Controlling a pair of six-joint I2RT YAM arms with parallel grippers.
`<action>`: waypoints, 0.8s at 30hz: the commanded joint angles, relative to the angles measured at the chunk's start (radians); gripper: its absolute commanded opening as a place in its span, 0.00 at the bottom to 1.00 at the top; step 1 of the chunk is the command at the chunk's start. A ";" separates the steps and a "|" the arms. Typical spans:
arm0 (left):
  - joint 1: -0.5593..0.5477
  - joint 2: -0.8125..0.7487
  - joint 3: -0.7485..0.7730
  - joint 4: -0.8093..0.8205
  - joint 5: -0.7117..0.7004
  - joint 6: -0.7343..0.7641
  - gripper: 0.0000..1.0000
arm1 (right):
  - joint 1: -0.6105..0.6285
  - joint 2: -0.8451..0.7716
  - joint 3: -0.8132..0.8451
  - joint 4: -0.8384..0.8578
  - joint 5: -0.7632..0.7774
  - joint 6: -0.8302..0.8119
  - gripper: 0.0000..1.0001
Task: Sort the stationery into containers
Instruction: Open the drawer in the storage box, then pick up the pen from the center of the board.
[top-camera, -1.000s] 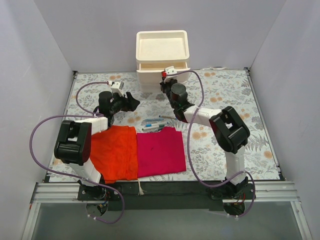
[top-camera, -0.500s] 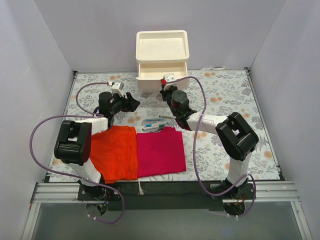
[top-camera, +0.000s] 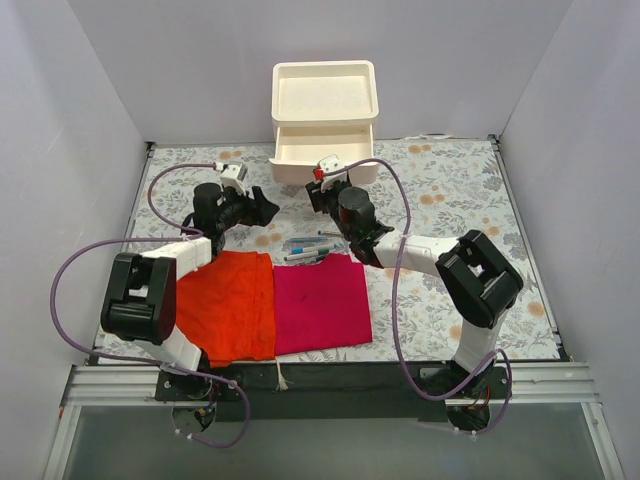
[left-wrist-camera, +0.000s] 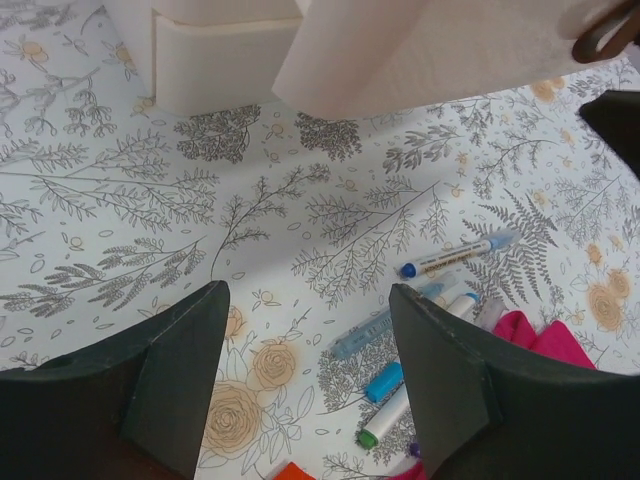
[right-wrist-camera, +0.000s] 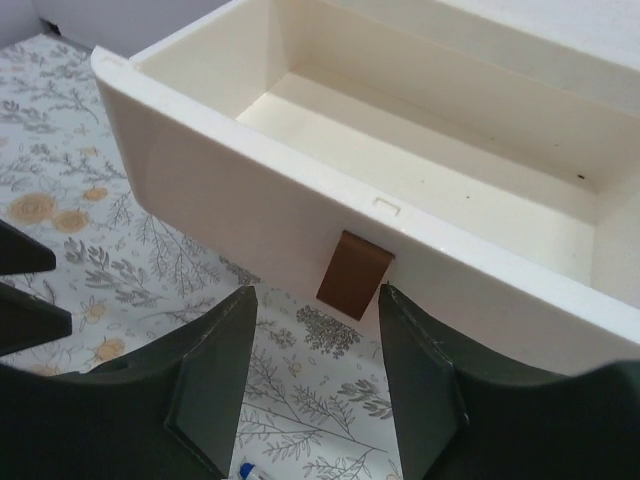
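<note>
The cream-white drawer unit stands at the back, with one drawer pulled out and empty inside. My right gripper is open just in front of the drawer's brown pull tab, not touching it. Several pens and markers lie in a bunch on the flowered mat. In the left wrist view they are a white pen with a blue cap, a grey pen and a green-tipped white marker. My left gripper hovers open just left of them, holding nothing.
An orange cloth and a magenta cloth lie side by side at the near edge, the magenta one touching the pens. The pulled-out drawer juts over the mat behind the right gripper. Grey walls enclose the table.
The right gripper drew back toward the near side, pulling the drawer out by its tab, then opened and let go. The left gripper hardly moved and opened slightly wider.
</note>
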 joint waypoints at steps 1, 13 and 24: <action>0.004 -0.162 0.037 -0.145 0.030 0.147 0.66 | 0.003 -0.141 -0.007 -0.063 -0.068 -0.039 0.62; -0.022 -0.268 0.164 -0.653 0.474 0.776 0.70 | -0.259 -0.496 -0.172 -0.750 -0.800 -0.193 0.81; -0.259 -0.235 0.141 -0.768 0.115 0.987 0.64 | -0.382 -0.453 -0.215 -0.982 -1.217 -0.712 0.70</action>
